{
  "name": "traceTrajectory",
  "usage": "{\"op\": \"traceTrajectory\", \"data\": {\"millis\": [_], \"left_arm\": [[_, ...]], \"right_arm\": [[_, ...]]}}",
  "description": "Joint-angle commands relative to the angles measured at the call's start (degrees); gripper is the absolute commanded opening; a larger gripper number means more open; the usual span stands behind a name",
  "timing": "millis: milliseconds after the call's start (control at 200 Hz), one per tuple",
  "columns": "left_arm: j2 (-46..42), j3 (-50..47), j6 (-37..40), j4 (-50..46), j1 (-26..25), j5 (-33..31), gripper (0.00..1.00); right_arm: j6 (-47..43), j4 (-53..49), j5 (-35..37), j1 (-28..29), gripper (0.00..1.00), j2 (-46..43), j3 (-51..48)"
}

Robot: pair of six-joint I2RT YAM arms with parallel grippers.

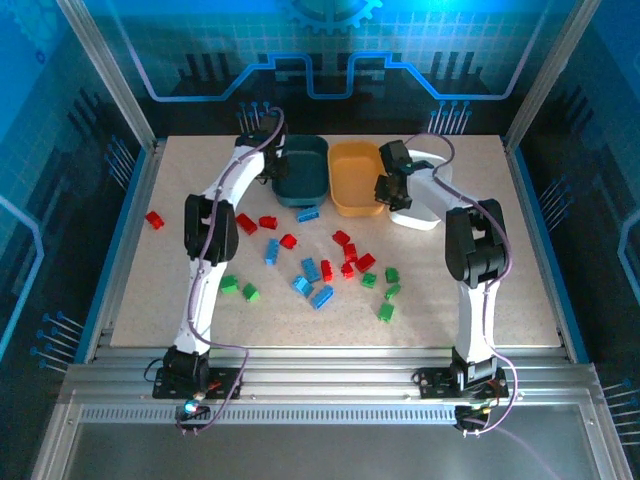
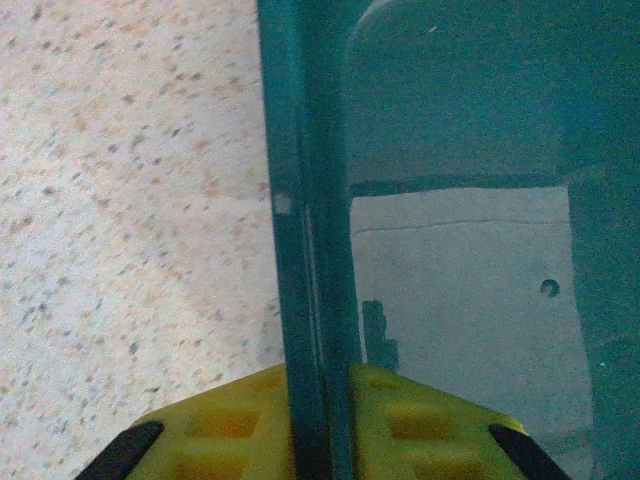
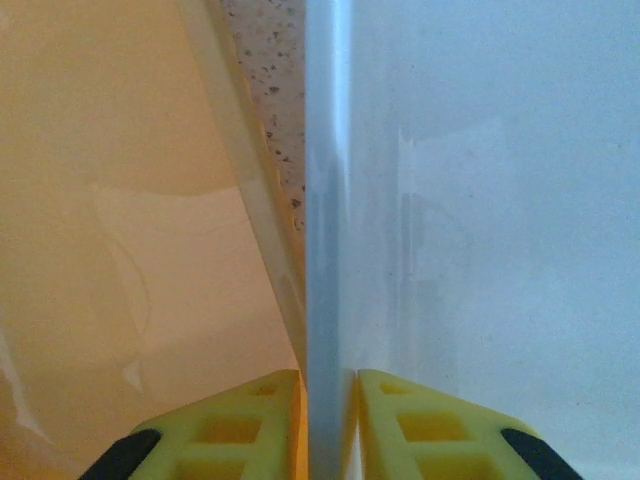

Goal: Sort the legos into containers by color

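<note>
The teal tub (image 2: 300,200) is pinched at its rim by the left gripper (image 2: 318,395), the white tub (image 3: 325,200) by the right gripper (image 3: 330,395), presumably for dragging toward the legos (image 1: 311,270).

**Tubs and bricks: positions noted**

Three shallow tubs are set upright in a row at the far side of the table (image 1: 500,280): dark teal tub (image 1: 305,170) left, yellow-orange tub (image 1: 355,180) middle, white tub (image 1: 425,212) right. A narrow strip of table is seen between the orange and white rims. Red, blue and green bricks are scattered nearer, all on the table. One blue brick (image 1: 308,213) lies just beside the teal tub's near edge. One red brick (image 1: 154,219) lies well apart at left. Green bricks (image 1: 385,312) are grouped at both sides.
</note>
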Motion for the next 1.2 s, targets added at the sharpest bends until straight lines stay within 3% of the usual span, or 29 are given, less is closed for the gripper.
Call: {"op": "traceTrajectory", "data": {"millis": [0, 50, 205, 315, 495, 620, 815, 1010, 1196], "left_arm": [[1.3, 2.0, 3.3, -1.1, -1.2, 0.8, 0.21], [1.3, 1.7, 3.6, -1.2, -1.2, 0.6, 0.22], [0.8, -0.2, 5.0, -1.4, -0.9, -0.6, 0.22], [-0.5, -2.4, 4.9, -0.9, -0.3, 0.1, 0.18], [-3.4, -6.7, 4.3, 0.6, -0.3, 1.3, 0.2], [-4.0, -7.5, 3.9, 0.7, -0.3, 1.1, 0.37], [-5.1, -7.6, 2.6, 0.0, -0.3, 1.3, 0.59], [-7.7, -10.1, 0.0, -0.1, 0.1, 1.7, 0.61], [-14.8, -19.6, -4.5, 3.0, 0.7, 3.3, 0.62]], "right_arm": [[3.9, -0.4, 0.9, 1.8, 0.23, -0.6, 0.6], [3.8, -0.4, 0.5, 1.9, 0.28, -0.4, 1.1], [-1.6, 0.1, -0.5, 1.2, 0.57, -3.4, -0.4], [-8.0, -1.8, -0.3, -0.3, 0.66, -5.6, -0.3], [-11.8, -0.7, -4.6, -7.4, 0.67, -9.1, -2.6], [-13.1, -3.2, -7.7, -12.4, 0.59, -5.2, 2.3], [-14.8, -8.6, -8.6, -14.6, 0.48, 6.5, 15.5], [-15.6, -14.1, -9.5, -15.5, 0.51, 18.4, 31.2], [-16.4, -14.9, -13.6, -15.8, 0.59, 25.1, 40.2]]}}
